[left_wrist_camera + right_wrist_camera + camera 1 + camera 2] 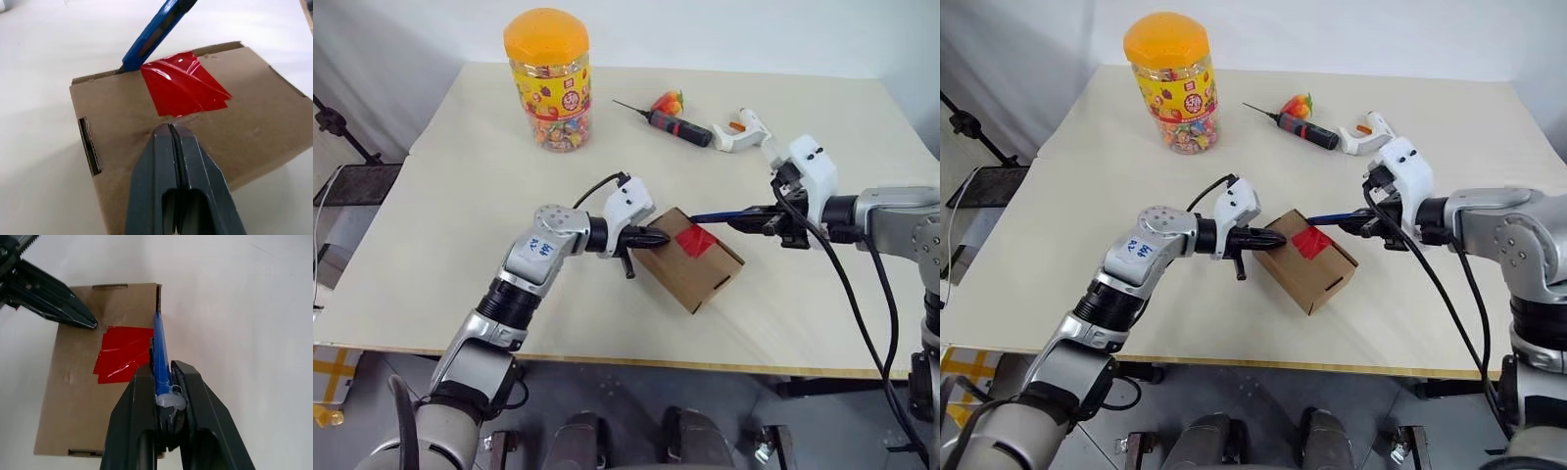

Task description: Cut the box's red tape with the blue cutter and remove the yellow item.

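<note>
Both end effectors busy: L (169,128) shut, tips on box (690,259); R (164,377) clamped on blue cutter (160,350).

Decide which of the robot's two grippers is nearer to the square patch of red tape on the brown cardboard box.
Left. The left gripper, jaws shut, presses the brown cardboard box right at the red tape patch. The right gripper stands back off the box, reaching the tape's edge only through the slim blue cutter.

Pretty bright, even overhead lighting, so shadows stay soft and short. The red tape (183,88) throws white glare streaks around 12 o'clock. Head views look sharp; up close, the left gripper (170,128) fingers go a bit soft
</note>
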You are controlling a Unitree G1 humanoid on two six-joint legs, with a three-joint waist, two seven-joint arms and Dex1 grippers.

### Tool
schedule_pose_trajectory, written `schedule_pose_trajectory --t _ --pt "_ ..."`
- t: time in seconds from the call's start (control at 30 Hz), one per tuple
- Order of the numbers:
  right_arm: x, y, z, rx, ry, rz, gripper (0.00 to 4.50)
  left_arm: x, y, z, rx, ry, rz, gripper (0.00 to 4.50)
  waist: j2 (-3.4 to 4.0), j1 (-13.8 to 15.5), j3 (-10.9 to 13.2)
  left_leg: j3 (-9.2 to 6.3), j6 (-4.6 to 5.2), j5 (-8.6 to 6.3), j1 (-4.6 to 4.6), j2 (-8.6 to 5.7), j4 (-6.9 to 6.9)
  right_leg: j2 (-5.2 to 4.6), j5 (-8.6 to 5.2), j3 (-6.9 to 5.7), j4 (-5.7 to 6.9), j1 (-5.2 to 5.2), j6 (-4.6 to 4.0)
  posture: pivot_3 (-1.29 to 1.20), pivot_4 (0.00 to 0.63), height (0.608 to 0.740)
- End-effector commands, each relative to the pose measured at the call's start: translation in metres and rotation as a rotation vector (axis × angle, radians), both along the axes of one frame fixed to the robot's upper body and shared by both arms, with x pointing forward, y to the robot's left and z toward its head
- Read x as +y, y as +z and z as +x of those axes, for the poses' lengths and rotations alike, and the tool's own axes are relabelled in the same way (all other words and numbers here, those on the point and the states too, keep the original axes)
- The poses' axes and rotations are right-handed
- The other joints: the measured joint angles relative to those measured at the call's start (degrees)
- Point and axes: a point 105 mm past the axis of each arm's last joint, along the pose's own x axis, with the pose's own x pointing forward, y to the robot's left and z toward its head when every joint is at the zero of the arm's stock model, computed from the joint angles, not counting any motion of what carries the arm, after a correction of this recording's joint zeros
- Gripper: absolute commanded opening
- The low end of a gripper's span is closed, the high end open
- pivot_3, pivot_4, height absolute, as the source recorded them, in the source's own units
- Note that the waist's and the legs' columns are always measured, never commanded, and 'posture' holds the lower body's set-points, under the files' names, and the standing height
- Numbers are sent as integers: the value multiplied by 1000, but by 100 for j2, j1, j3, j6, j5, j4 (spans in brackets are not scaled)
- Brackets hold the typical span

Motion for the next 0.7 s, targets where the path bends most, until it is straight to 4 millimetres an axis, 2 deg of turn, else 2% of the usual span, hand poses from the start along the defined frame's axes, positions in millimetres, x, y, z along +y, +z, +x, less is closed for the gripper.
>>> schedule_pose_trajectory --t 0.03,0.43,0.7 --pt "-4 5 0 25 0 -25 166 0 -14 3 44 48 75 0 0 0 0 -2 0 0 0 0 1 0 0 -1 0 2 0 0 150 740" --pt "2 5 -12 147 52 -85 166 1 -28 6 119 107 196 0 -2 9 -2 -5 1 0 2 0 7 -2 0 -1 3 7 0 0 150 740" --pt "-7 -2 -24 210 48 -126 166 2 -34 5 137 126 209 0 -10 3 -8 -5 0 0 13 2 7 -3 0 2 4 17 0 0 150 740"
